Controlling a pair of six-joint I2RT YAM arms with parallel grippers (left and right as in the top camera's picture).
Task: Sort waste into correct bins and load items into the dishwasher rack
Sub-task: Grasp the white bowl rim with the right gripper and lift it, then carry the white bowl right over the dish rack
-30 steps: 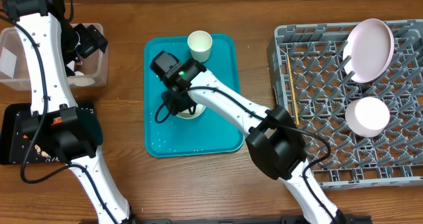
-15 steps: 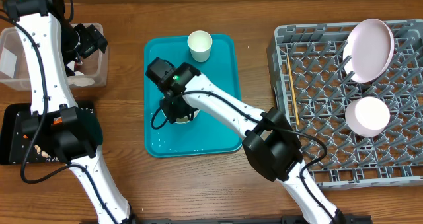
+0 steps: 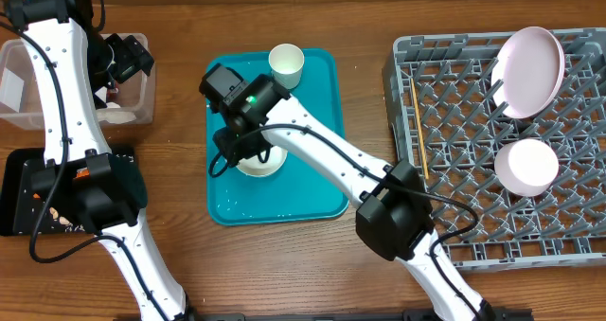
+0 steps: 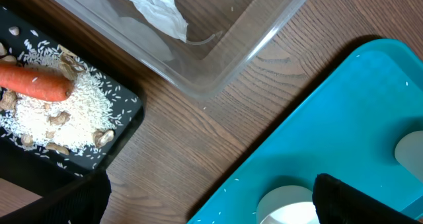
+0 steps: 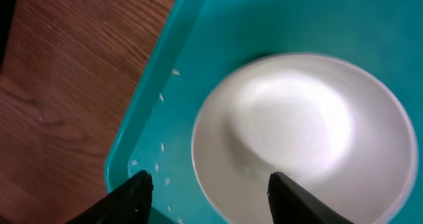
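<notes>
A white bowl (image 3: 262, 163) sits on the teal tray (image 3: 322, 188), with a small white cup (image 3: 286, 64) at the tray's far end. My right gripper (image 3: 237, 151) is open just above the bowl's left rim; in the right wrist view its fingers (image 5: 211, 197) straddle the rim of the bowl (image 5: 304, 131). My left gripper (image 3: 128, 58) is open and empty beside the clear tub (image 3: 57, 113). The tub holds a crumpled napkin (image 4: 155, 9). The black tray (image 4: 99, 154) holds the carrot (image 4: 36, 82), white crumbs and peanut scraps. The rack (image 3: 454, 217) holds a plate (image 3: 530, 70), a bowl (image 3: 526, 165) and chopsticks (image 3: 418, 132).
The black tray (image 3: 14, 198) lies at the front left under the left arm's base. The right arm stretches from the rack's front left corner across the teal tray. Bare wood lies between the tub and the teal tray (image 4: 344, 118).
My right gripper has shifted a little left and risen over the teal tray, so more of the bowl shows. The left arm has not moved.
</notes>
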